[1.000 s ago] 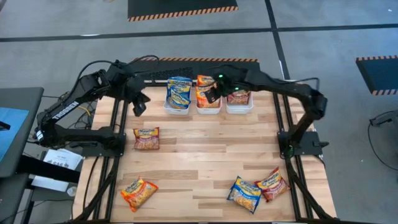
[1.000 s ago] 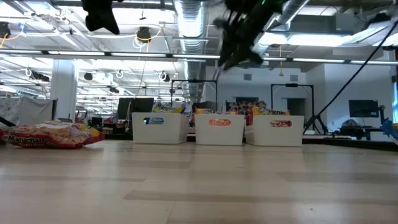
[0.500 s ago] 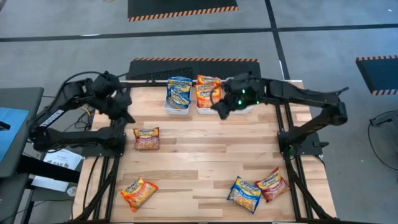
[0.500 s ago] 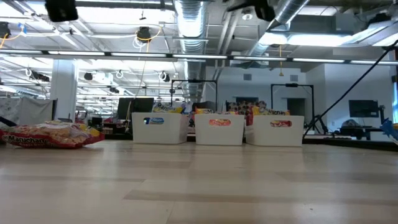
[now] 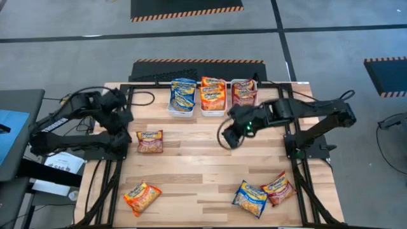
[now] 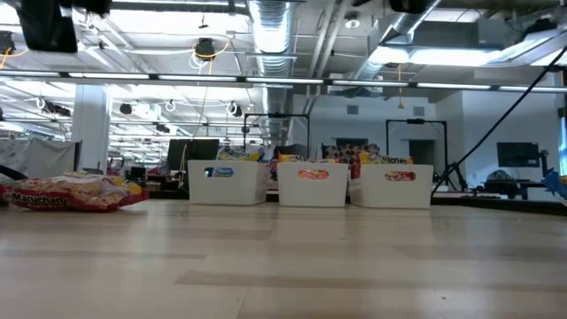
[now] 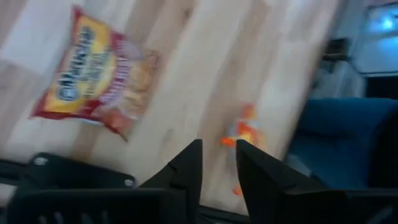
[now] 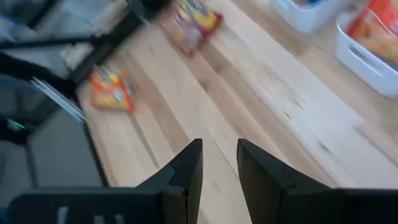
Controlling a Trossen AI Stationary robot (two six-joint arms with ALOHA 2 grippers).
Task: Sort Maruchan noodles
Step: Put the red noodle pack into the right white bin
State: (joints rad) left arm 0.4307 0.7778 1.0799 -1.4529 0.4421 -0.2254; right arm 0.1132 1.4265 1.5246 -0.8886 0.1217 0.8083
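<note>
1. Right end effector [image 5: 230,135] hangs over the middle of the bench, just in front of the three trays, its fingers [image 8: 186,168] a narrow gap apart and holding nothing.
2. Left end effector [image 5: 122,114] sits over the left edge of the bench, beside the dark red packet [image 5: 149,141]; its fingers [image 7: 186,168] likewise stand slightly apart and empty.
3. That dark red packet lies flat on the left half of the bench, long axis running left to right.
4. At the front left, an orange-red packet [image 5: 142,197] lies tilted, long axis on a diagonal.
5. At the front right, a blue packet [image 5: 250,198] and a second dark red packet [image 5: 278,188] lie touching, each tilted on its own diagonal.
6. Along the far edge, three white trays [image 5: 180,112] stand side by side: blue packets [image 5: 183,92] in the left one, orange-red [image 5: 213,93] in the middle, dark red [image 5: 243,92] in the right, long axes pointing toward the far edge.
7. The bench [image 5: 203,165] is pale wood planks in a dark frame.
8. Grey floor with hazard-striped mats surrounds it; from bench level, I see a bright hall with ceiling ducts, strip lights and monitors behind the trays.
</note>
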